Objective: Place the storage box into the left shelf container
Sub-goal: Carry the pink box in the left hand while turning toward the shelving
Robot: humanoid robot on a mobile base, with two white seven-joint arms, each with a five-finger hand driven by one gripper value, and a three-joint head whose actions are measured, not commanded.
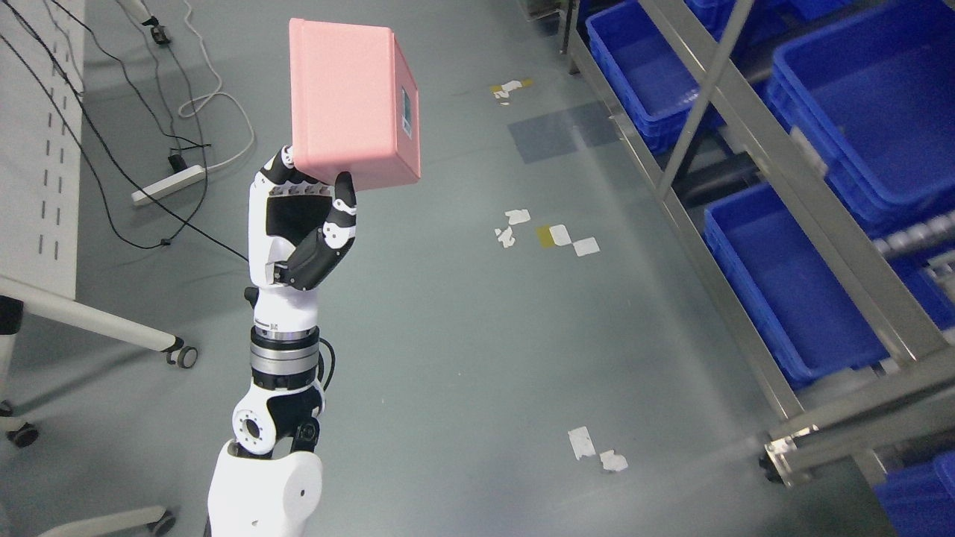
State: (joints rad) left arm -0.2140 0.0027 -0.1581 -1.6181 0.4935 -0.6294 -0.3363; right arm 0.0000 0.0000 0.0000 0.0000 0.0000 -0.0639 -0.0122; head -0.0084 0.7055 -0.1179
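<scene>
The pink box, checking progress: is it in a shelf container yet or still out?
Out. The pink box is held up by the left hand over bare floor, well left of the blue containers on the shelf.

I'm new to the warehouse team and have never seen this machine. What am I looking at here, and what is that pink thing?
This is one picture, taken from a camera on a humanoid robot's head, looking down at the floor. The white and black arm rising from the lower left is the robot's own left hand, its fingers closed around the lower edge of a pink storage box, held up in the air. On the right stands a metal shelf holding blue containers. Cables and a power strip lie on the grey floor, with bits of tape. The right arm is out of sight.
</scene>
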